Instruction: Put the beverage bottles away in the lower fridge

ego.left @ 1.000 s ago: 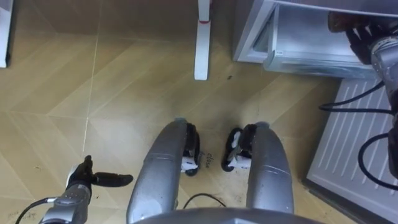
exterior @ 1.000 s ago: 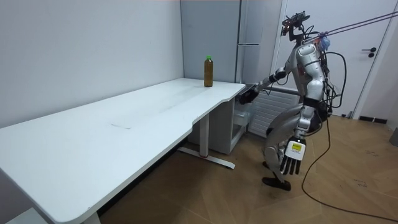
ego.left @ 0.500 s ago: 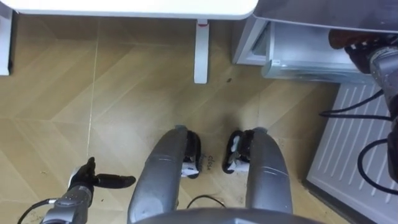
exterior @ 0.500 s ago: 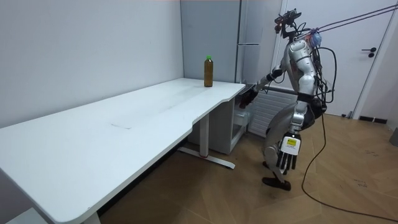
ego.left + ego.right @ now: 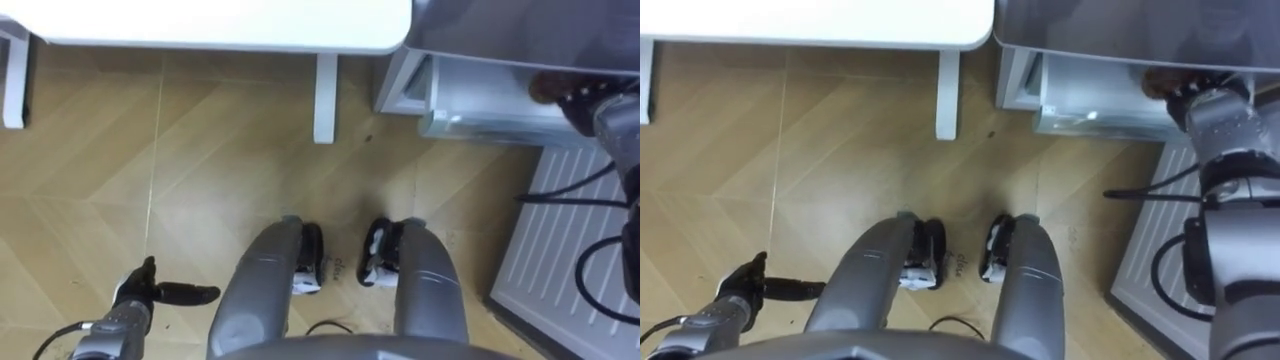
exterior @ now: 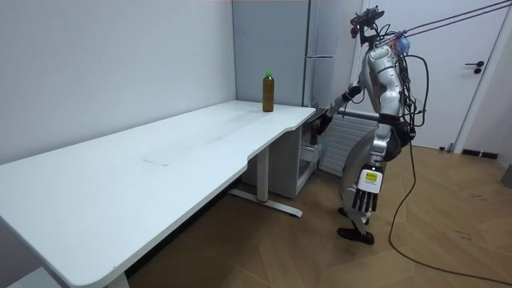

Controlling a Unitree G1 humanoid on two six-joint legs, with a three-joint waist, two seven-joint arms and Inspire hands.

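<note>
Nearest, low on the robot's left, the left robot hand (image 5: 132, 297) hangs over the wooden floor (image 5: 200, 180), its fingers straight and holding nothing. Beyond the feet stands a white bench leg (image 5: 324, 95), with the bench (image 5: 200, 20) cut off by the top edge. To the right lies a white ribbed panel (image 5: 565, 240), partly out of frame. Past it the lower fridge compartment (image 5: 480, 90) stands open. The right robot hand (image 5: 585, 100) reaches to its front, but it is blurred and I cannot tell how its fingers are set. A brownish patch (image 5: 545, 88) at its tip is too smeared to name. In the room view a brown bottle (image 6: 268, 90) with a green cap stands upright on the bench's far corner, near the tall grey fridge (image 6: 324, 40).

Compared with a second ago the robot stands straighter, so more of the bench edge has come into sight. The bottle has not moved.
</note>
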